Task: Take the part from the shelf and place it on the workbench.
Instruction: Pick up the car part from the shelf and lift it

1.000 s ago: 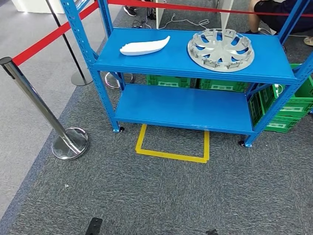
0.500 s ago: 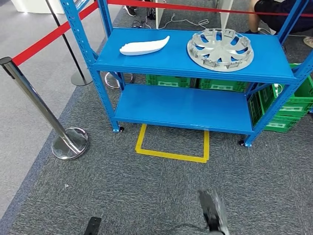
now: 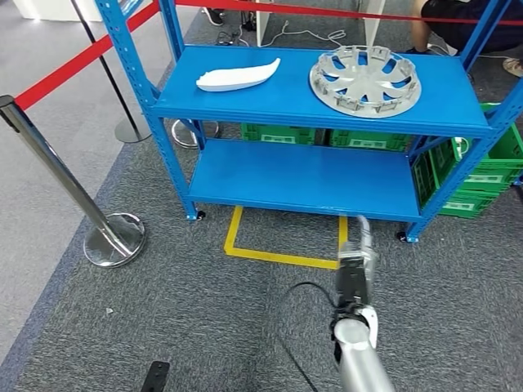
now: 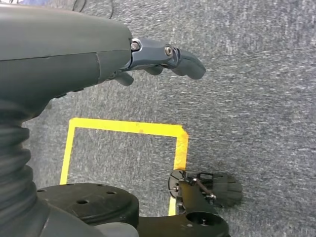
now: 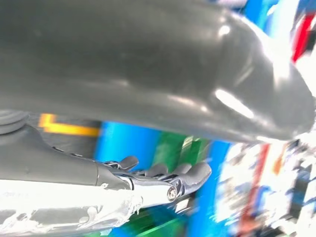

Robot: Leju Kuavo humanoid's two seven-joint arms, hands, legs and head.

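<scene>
My right hand has come up from the bottom edge of the head view since half a second ago and now reaches out over the grey carpet toward the blue shelf, its tip over the yellow tape square on the floor in front of the shelf. It holds nothing; its fingers lie stretched out nearly straight. My left hand hangs over the carpet, fingers extended and apart, empty.

The silver hubcap lies flat on the shelf's top tier toward its right end, and the white curved part lies on the same tier toward the left; the two are well apart. The lower tier is bare blue. Green crates stand behind and right of the shelf. A chrome stanchion stands left of the shelf, with open carpet between.
</scene>
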